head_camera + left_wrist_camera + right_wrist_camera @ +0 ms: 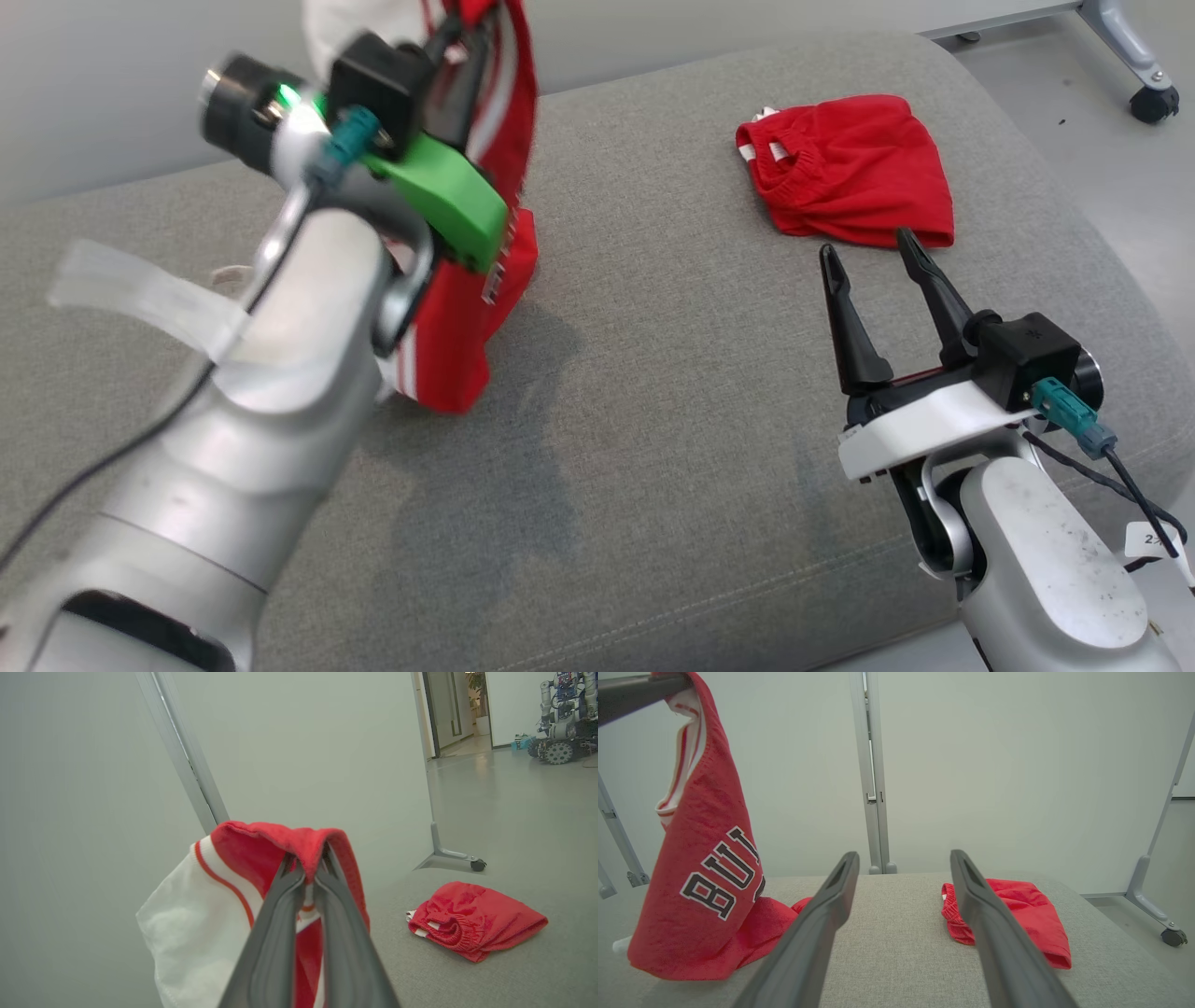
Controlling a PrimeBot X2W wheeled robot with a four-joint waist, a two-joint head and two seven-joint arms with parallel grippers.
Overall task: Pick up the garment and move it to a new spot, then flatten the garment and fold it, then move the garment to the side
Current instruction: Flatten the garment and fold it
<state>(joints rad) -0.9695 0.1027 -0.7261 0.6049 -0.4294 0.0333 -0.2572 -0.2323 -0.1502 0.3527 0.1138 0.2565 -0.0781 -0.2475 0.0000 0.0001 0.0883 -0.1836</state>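
Note:
A red jersey (457, 317) with white trim and black lettering hangs from my left gripper (306, 868), which is shut on its upper hem. The jersey's lower end still rests on the grey cushion (653, 373) at the left. In the right wrist view the jersey (705, 872) dangles at the left, and a dark finger of my left gripper pinches its top. My right gripper (866, 245) stands open and empty over the cushion's right side, its fingertips just short of folded red shorts (854, 168).
The red shorts (1017, 905) lie at the cushion's far right corner. A pale partition wall with a metal post (871, 774) stands behind the cushion. A caster foot (1153, 101) sits on the floor at the right. Another wheeled robot (560, 718) stands far off.

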